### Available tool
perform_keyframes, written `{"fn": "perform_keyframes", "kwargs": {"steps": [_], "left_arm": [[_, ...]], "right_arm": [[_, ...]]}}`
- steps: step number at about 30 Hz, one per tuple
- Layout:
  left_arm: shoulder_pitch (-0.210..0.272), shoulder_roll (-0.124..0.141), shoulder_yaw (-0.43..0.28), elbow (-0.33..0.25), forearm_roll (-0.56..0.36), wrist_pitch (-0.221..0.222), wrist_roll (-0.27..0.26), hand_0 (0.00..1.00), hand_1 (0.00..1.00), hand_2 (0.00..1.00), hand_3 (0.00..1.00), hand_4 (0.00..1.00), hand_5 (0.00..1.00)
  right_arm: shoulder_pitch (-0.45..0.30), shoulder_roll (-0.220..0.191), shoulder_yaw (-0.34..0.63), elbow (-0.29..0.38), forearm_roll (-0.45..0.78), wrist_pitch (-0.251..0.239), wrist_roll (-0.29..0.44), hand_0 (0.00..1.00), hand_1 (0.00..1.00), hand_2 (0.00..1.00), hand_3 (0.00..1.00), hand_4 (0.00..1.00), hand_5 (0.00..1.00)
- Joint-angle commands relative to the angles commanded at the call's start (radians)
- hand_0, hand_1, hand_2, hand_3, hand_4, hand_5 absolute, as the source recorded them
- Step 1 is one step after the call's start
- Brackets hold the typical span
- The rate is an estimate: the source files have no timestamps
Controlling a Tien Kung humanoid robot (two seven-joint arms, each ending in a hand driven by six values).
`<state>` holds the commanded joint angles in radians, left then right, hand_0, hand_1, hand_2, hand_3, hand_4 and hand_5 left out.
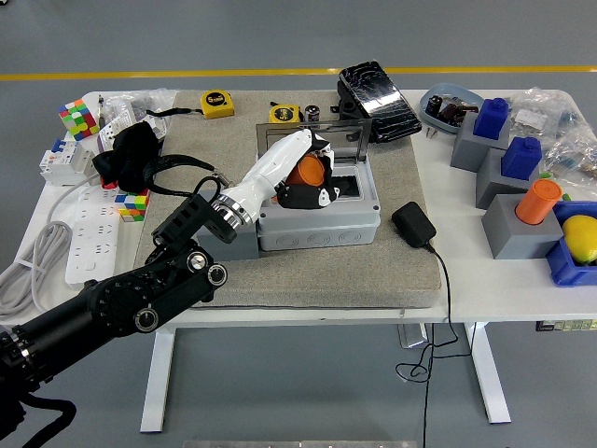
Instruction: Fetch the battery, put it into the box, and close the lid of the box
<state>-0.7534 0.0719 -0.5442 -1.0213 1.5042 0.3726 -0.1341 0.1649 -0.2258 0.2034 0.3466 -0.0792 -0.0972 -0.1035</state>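
My left hand [308, 177] is shut on an orange cylindrical battery [307, 170] and holds it just above the open cavity of the grey box [317, 219]. The box's clear lid [347, 138] stands upright at its far side. The grey holder block [231, 245] that held the battery sits left of the box, mostly hidden by my forearm. My right arm is out of view.
A black power adapter [413, 225] with its cable lies right of the box on the grey mat [373, 275]. Grey blocks with blue and orange cylinders [538, 201] stand at the right. Tape measures [217, 103], a black cloth [131, 154] and a power strip [89, 224] lie at the left.
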Motion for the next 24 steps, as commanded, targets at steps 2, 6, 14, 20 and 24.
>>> {"fn": "perform_keyframes", "kwargs": {"steps": [2, 6, 14, 20, 24], "left_arm": [[-0.019, -0.010, 0.025, 0.016, 0.028, 0.005, 0.022, 0.145, 0.042, 0.123, 0.205, 0.779, 0.002], [-0.068, -0.042, 0.065, 0.064, 0.140, -0.013, 0.082, 0.147, 0.044, 0.128, 0.210, 0.799, 0.002], [-0.147, -0.072, 0.139, 0.176, 0.157, -0.005, 0.127, 0.162, 0.075, 0.144, 0.232, 0.838, 0.002], [-0.163, -0.072, 0.141, 0.217, 0.123, -0.011, 0.121, 0.211, 0.121, 0.185, 0.355, 0.891, 0.002], [-0.150, -0.072, 0.129, 0.217, 0.077, -0.015, 0.107, 0.241, 0.180, 0.259, 0.493, 0.924, 0.002]], "right_arm": [[0.000, 0.000, -0.002, 0.000, 0.001, 0.000, 0.000, 0.643, 0.691, 0.721, 0.766, 0.998, 0.646], [-0.001, -0.003, -0.013, -0.001, 0.006, 0.000, -0.001, 0.642, 0.691, 0.721, 0.766, 0.998, 0.646], [0.007, -0.006, -0.030, 0.002, 0.005, -0.001, 0.000, 0.642, 0.691, 0.721, 0.766, 0.998, 0.646], [0.007, -0.007, -0.039, 0.003, 0.006, -0.001, -0.001, 0.642, 0.691, 0.721, 0.765, 0.998, 0.646], [0.004, -0.009, -0.040, 0.003, 0.007, 0.000, -0.002, 0.642, 0.691, 0.720, 0.765, 0.998, 0.646]]}}
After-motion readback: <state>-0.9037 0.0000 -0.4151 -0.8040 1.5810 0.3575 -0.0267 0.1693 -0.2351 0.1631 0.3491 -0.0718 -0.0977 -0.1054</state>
